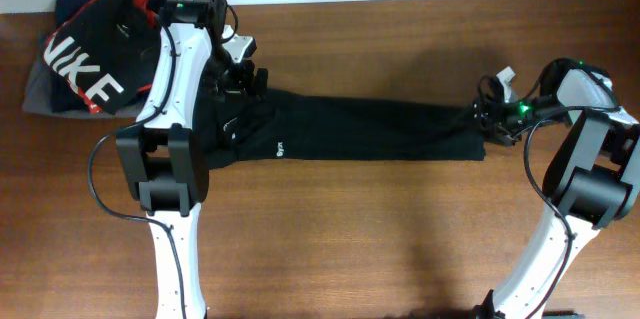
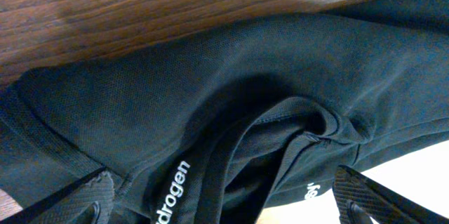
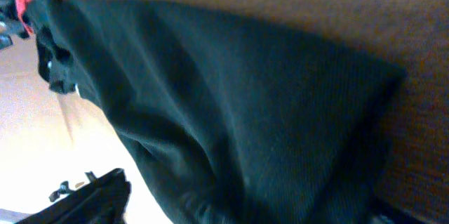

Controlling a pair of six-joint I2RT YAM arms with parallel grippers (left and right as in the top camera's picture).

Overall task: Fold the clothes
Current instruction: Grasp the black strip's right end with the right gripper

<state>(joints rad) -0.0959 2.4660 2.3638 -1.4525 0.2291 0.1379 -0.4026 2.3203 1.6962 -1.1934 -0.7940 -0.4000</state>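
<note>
Overhead: NIKE garment (image 1: 85,69) on a grey garment (image 1: 35,99) sat far left, out of the way. Across the table (image 1: 350,239) the black T-shirt (image 1: 380,129) lay as a long narrow strip, seemingly folded lengthwise, crosswise folds remaining. Over its collar end the left gripper (image 1: 248,84) gaped empty; the right gripper (image 1: 487,114) stood wide astride the far end, nothing held.

Robot lab bench: wood-grain table (image 1: 400,219), white left arm (image 1: 172,79), right arm (image 1: 580,174), garment pile (image 1: 85,74)
</note>
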